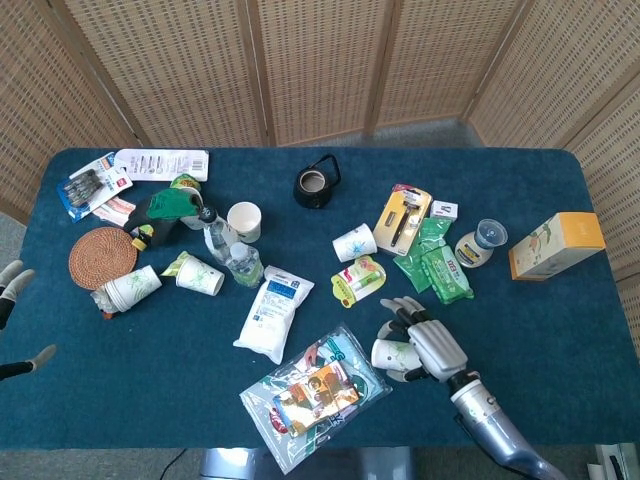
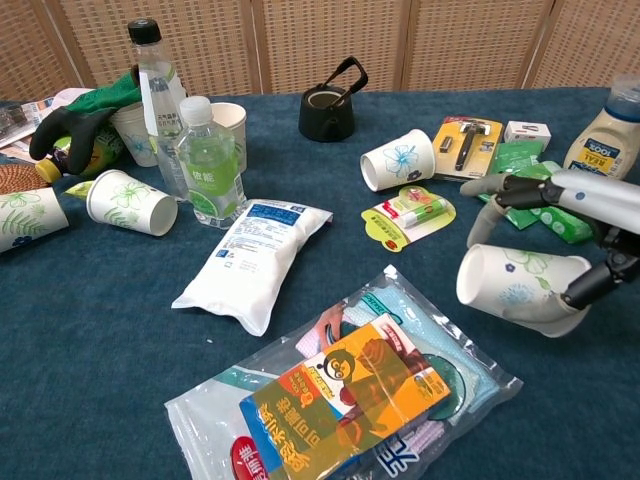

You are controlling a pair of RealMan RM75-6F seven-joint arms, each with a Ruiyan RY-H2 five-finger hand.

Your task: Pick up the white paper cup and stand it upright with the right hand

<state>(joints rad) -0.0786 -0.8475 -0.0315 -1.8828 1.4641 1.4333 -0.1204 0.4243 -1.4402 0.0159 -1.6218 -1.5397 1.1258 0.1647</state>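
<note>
White paper cup (image 2: 515, 286), sideways, lifted off table.

Dark blue carpeted table (image 1: 560, 330). Woven rattan folding screens (image 1: 310, 60) in pale wood frames behind. Grey floor (image 1: 420, 130) beneath. Even daylight.

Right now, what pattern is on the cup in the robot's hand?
The white paper cup carries a pale green-blue flower print, clearest in the chest view.

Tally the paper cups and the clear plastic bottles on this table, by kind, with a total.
Paper cups: 5, plus a nested stack on its side. One in the right hand, two on their sides, one upright, one part-hidden by the glove.
Clear bottles: 2.
Total: 7, plus the stack.
</note>
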